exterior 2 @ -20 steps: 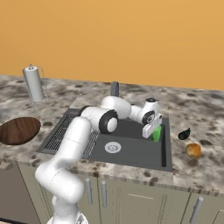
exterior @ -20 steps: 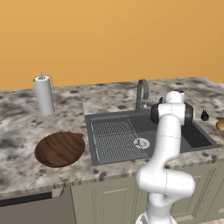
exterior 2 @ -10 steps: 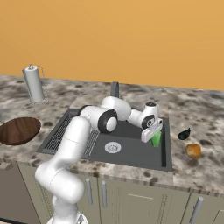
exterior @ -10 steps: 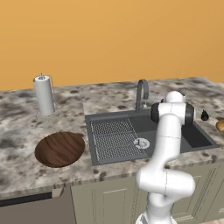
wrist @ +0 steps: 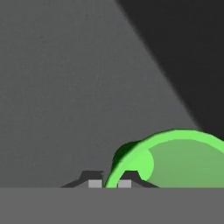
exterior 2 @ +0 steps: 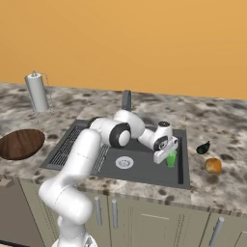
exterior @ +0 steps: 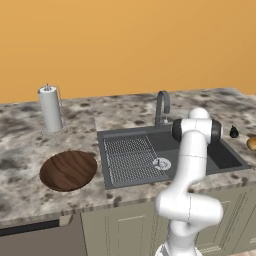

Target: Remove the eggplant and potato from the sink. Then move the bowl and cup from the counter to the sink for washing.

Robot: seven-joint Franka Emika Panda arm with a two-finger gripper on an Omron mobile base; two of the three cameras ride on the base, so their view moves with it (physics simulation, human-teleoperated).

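Note:
My gripper (exterior 2: pixel 164 156) is shut on the rim of the green cup (exterior 2: pixel 171 158), holding it low in the right end of the dark grey sink (exterior 2: pixel 140 167). In the hand view the fingertips (wrist: pixel 124 183) pinch the cup (wrist: pixel 175 158) wall from either side, above the basin floor. The nearly black eggplant (exterior 2: pixel 203 147) and the orange-tan potato (exterior 2: pixel 212 165) lie on the counter right of the sink; both show as eggplant (exterior: pixel 233 132) and potato (exterior: pixel 252 143) at the right edge. The brown wooden bowl (exterior: pixel 68 170) rests on the counter (exterior: pixel 25 145) left of the sink (exterior: pixel 167 145).
A curved grey faucet (exterior: pixel 162 106) stands behind the basin. A paper towel roll (exterior: pixel 51 109) on a holder stands at the back left of the counter. The ribbed grid and the silver drain (exterior 2: pixel 124 162) take up the sink's left and middle.
The gripper has come down a little with the green cup, deeper into the right end of the sink. Nothing else has moved.

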